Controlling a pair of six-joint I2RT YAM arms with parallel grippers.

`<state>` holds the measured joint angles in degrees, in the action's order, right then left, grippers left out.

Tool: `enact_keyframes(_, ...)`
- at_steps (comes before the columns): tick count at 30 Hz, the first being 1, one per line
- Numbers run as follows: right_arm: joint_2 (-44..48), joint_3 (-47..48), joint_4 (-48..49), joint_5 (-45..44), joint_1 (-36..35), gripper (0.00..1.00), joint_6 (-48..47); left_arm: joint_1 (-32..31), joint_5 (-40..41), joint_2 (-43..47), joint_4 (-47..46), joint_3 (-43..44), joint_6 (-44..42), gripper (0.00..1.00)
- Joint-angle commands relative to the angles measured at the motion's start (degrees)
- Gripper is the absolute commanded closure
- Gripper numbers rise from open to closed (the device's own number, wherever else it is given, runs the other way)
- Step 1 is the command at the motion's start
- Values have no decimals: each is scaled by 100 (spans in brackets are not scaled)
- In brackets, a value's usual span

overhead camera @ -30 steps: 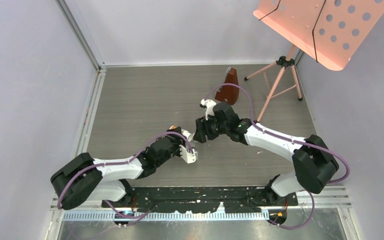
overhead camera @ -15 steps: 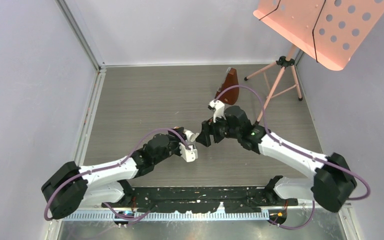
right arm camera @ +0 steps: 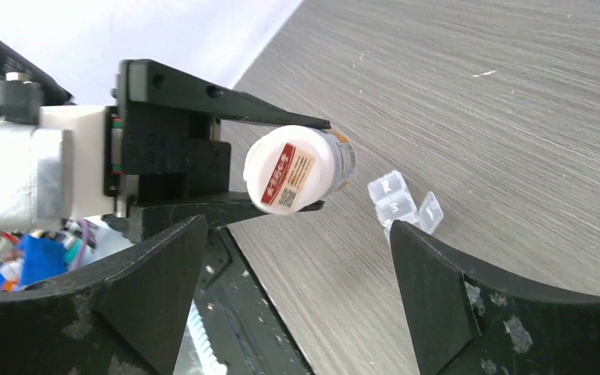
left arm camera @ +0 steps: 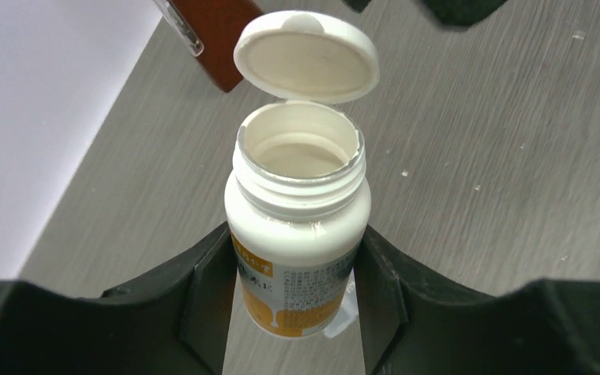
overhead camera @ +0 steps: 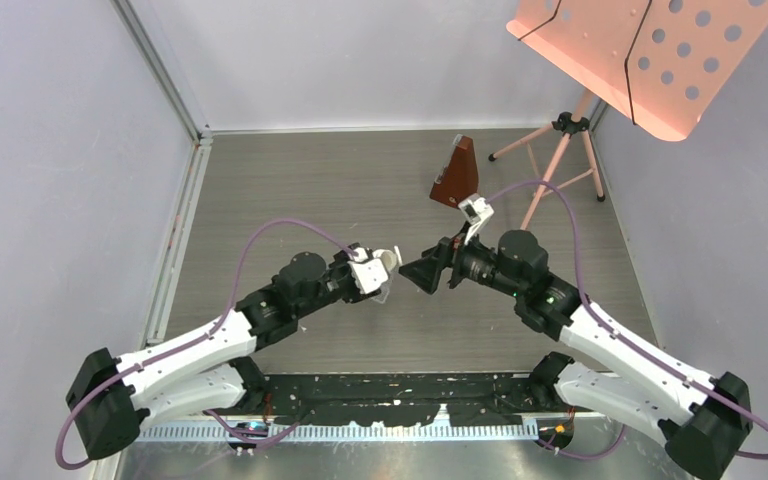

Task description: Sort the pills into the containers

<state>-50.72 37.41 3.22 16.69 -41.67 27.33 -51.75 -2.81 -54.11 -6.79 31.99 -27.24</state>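
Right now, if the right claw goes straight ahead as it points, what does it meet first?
Most likely the pill bottle, held in the left claw, its base facing the open right claw. Depth is unclear. The clear strip box lies off to one side.

The right gripper (overhead camera: pixel 422 273) has spread its jaws wide and moved mostly upward, still facing the pill bottle (overhead camera: pixel 388 261). That arm's elbow has swung down into the near right corner. The left arm has stretched out, its shoulder link sliding toward the near left corner, and the left gripper (overhead camera: pixel 380 270) has carried the bottle a little to the right, its wrist now farther from the bases. The brown metronome (overhead camera: pixel 456 178) at the far side, crossed before by the right arm's purple cable, now shows whole.
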Motion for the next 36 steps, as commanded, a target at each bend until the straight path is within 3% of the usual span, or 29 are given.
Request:
enact_keyframes(1,531,-64,525,-569,1,5,1081,15,347,184,-139,356,1620,100)
enact_keyframes(7,998,-321,432,-1310,1,12,2314,15,1082,132,123,803,3716,100)
enact_keyframes(9,1036,-387,552,-1210,1,12,2114,58,1167,128,610,1148,4135,100)
enact_keyframes(13,1132,-443,665,-820,1,11,396,122,746,204,851,1402,4445,100)
enact_keyframes(17,1213,-768,1225,4,1,9,-691,272,-178,319,1084,1554,4404,100)
enact_keyframes(23,797,-65,1114,206,-51,8,-389,279,-1444,420,1394,1573,3289,100)
enact_keyframes(27,368,512,495,-453,-644,9,-490,279,-1625,331,1648,1796,2815,100)
enact_keyframes(36,160,764,421,-1069,-923,9,-390,279,-1762,176,1853,2115,2504,100)
